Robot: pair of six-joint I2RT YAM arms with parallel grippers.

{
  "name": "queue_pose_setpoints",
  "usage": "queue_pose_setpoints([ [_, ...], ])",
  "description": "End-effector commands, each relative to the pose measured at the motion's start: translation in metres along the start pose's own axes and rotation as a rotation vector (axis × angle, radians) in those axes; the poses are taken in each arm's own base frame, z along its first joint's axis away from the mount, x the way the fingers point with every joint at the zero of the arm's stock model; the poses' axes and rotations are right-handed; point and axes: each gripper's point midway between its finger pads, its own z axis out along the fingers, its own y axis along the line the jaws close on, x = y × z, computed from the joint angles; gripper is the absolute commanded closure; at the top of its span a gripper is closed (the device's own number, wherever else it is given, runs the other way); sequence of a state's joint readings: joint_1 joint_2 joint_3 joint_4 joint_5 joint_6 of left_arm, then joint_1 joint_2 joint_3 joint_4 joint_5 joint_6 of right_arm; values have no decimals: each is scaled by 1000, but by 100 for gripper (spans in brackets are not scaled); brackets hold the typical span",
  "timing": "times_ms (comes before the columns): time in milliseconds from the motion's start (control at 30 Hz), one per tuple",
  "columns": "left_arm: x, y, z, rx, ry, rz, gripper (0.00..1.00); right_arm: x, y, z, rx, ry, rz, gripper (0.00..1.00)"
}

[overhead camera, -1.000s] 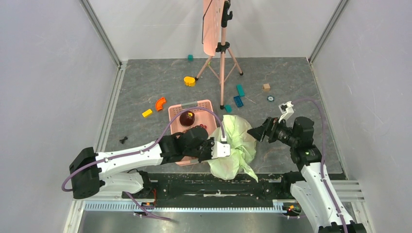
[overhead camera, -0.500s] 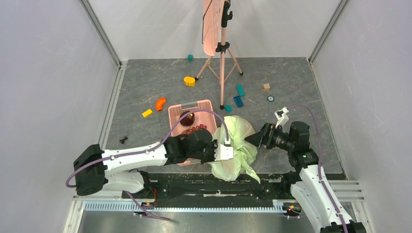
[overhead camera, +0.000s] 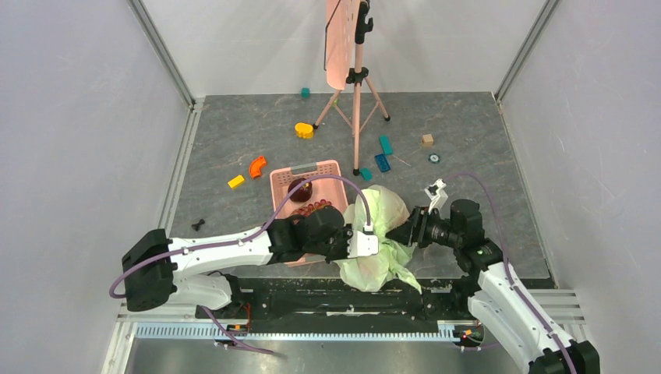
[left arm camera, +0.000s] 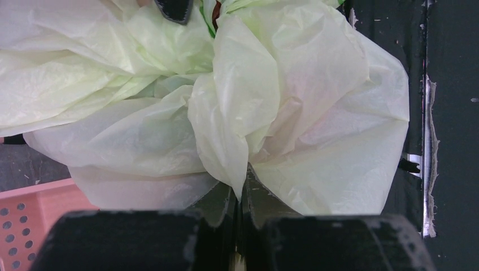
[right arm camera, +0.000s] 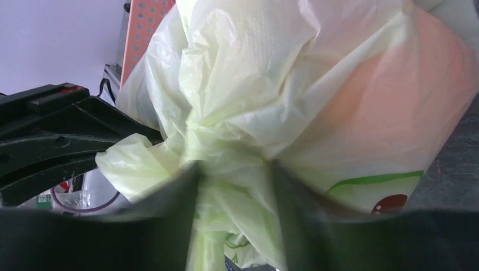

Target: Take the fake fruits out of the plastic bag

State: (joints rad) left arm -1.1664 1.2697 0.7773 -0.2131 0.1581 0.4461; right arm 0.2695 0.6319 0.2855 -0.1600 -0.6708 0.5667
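Observation:
The pale-green plastic bag (overhead camera: 379, 234) lies bunched near the table's front edge, right of the pink basket. My left gripper (overhead camera: 372, 243) is shut on a fold of the plastic bag (left arm camera: 237, 107) at its left side. My right gripper (overhead camera: 399, 232) is open, its jaws on either side of a gathered twist of the bag (right arm camera: 226, 141) at its right side. The fake fruits are hidden inside; an orange-pink glow (right arm camera: 406, 101) shows through the film in the right wrist view.
The pink basket (overhead camera: 285, 181) holds a dark maroon fruit (overhead camera: 301, 189) and stands just left of the bag. Small toy blocks (overhead camera: 385, 145) and a pink tripod stand (overhead camera: 357, 86) are farther back. The dark front rail (overhead camera: 312, 296) runs just below the bag.
My right gripper has moved lower and toward the front at the bag's right edge until its open jaws straddle the bag's right side. My left gripper shifted slightly right, still pinching the bag.

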Motion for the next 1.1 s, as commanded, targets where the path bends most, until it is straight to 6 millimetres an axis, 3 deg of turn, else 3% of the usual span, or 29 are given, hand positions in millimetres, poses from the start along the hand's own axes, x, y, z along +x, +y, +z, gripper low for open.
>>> queue_pose_setpoints([
  [0, -25, 9, 1, -35, -67, -19, 92, -5, -2, 7, 14, -36, -35, 69],
  [67, -23, 9, 0, -43, -69, -30, 92, -14, 0, 6, 18, -76, -50, 90],
  [133, -21, 11, -2, -60, -69, -49, 93, -26, -1, 4, 47, -126, -66, 100],
  [400, -12, 17, -25, -175, -115, -118, 98, -73, -20, -7, 225, -299, -55, 100],
  [600, 0, 21, -43, -254, -147, -140, 98, -121, -44, -38, 341, -456, -29, 100],
  [700, 5, 20, -46, -268, -141, -152, 98, -130, -61, -48, 379, -468, -6, 100],
  [867, 10, 21, -48, -288, -137, -173, 98, -128, -87, -56, 425, -459, 31, 100],
  [933, 10, 22, -50, -301, -145, -183, 95, -132, -88, -60, 435, -470, 10, 100],
  [1067, -7, 28, -60, -321, -220, -189, 74, -143, -66, -62, 366, -492, -107, 100],
])
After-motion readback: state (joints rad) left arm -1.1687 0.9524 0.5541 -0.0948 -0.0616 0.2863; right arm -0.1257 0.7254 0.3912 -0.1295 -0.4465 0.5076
